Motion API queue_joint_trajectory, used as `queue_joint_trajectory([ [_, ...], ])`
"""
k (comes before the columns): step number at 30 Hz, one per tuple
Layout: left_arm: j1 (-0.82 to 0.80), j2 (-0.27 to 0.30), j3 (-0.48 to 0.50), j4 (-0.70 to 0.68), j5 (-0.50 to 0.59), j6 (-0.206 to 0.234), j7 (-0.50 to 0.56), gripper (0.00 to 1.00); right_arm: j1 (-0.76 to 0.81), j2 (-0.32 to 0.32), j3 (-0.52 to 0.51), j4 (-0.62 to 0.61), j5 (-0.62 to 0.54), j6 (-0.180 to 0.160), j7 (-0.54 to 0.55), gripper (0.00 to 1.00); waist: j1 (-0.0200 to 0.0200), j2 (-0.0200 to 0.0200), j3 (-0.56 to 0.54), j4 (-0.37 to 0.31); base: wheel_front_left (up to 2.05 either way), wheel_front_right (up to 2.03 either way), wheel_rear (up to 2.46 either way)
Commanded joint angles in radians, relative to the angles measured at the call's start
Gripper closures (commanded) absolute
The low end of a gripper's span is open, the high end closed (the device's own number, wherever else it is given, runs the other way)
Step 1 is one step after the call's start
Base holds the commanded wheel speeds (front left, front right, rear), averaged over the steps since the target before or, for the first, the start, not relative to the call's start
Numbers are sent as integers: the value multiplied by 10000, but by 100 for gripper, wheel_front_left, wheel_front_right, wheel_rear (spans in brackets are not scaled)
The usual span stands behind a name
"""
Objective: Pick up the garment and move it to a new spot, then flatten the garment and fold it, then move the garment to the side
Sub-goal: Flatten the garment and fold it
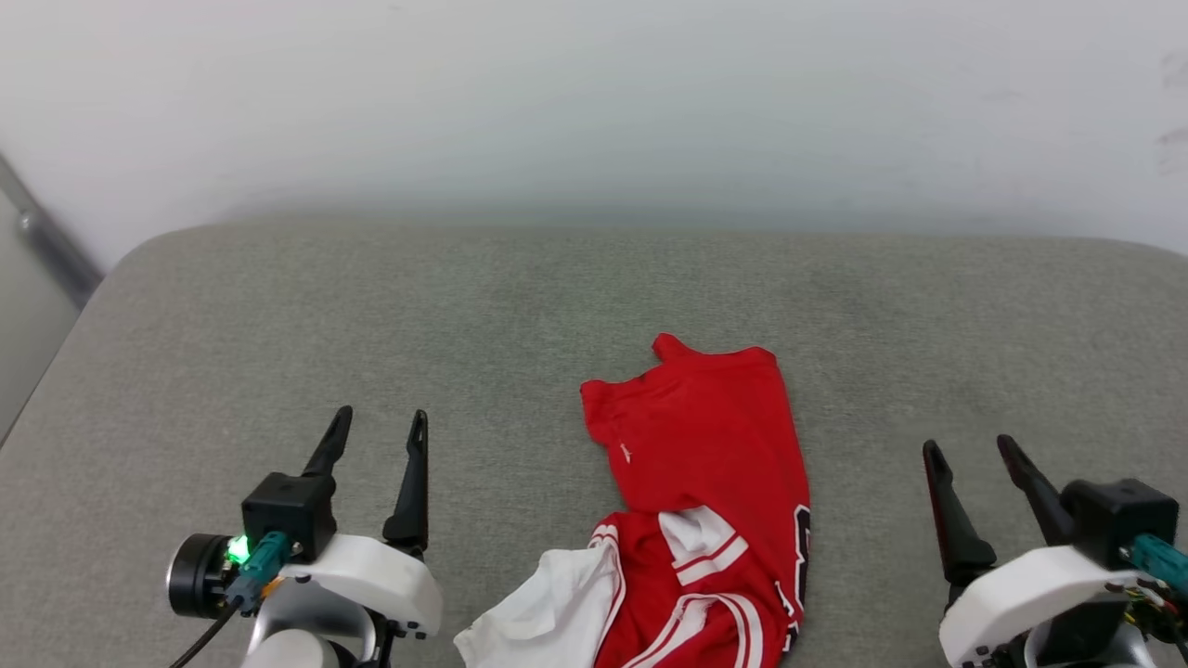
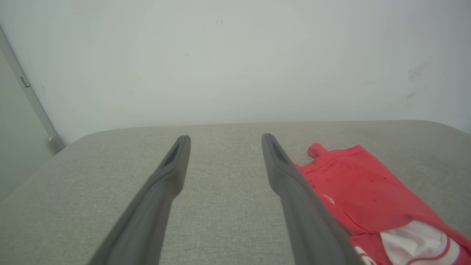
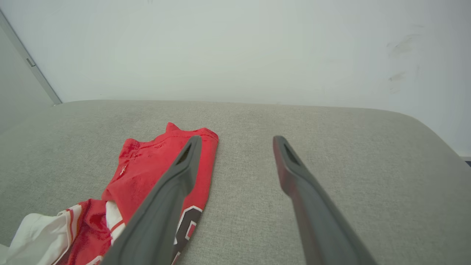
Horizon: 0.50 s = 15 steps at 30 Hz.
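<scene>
Red garment [image 1: 710, 445], white patches, striped trim; grey cushion [image 1: 371, 315]; dark fingers [image 1: 408, 482].

Open grey cushion [image 1: 278, 315] either side of garment [image 1: 715, 436], wall [image 1: 594, 93] behind

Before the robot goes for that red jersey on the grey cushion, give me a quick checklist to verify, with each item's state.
1. Left pincer open: ok.
2. Right pincer open: ok.
3. Both pincers holding nothing: ok; the garment lies between them, untouched.
4. Garment flat: not ok; bunched, folded over itself.
5. Garment's near edge visible: not ok; cut off by the head view's bottom.
6. Space on the cushion for a new spot: ok.
</scene>
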Motion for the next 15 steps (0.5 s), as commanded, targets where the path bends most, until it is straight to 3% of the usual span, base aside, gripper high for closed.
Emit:
queue_joint_trajectory([
  [1,-35,-47,-110,-93,68,-31,14,0,-217,13,84,132,5,-3,336,0,0,0,45,192,0,0,0],
  [6,-273,-266,-427,-226,215,-151,-73,0,-966,-27,589,802,-65,-3,2477,0,0,0,276,708,0,0,0],
  [10,-464,-460,-633,-126,248,-319,-186,0,-1679,-449,1761,1278,323,-3,4327,0,0,0,513,1170,0,0,0],
  [15,-709,-622,-789,22,291,-438,-304,0,-2449,-1049,3024,1596,773,-5,5502,0,0,0,818,1575,0,0,0],
])
